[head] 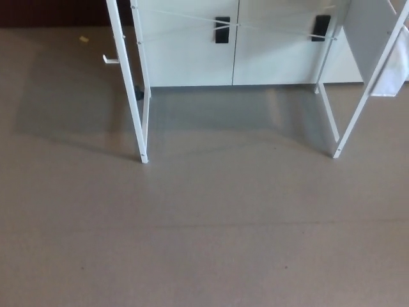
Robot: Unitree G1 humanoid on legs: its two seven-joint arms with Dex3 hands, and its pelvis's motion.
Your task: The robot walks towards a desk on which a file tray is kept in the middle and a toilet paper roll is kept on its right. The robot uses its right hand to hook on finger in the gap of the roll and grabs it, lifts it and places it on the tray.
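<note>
Only the lower part of the white desk frame shows: its left legs (131,83) and right legs (358,109) stand on the grey floor at the top of the head view. The desktop, the file tray and the toilet paper roll are out of the picture. Neither of my hands nor any part of my arms is in view.
Behind the desk legs stands a white cabinet (233,45) with two black handles. Thin white cross-braces run between the legs. A small yellowish scrap (84,39) lies on the floor at far left. Grey floor (204,230) stretches from me to the desk.
</note>
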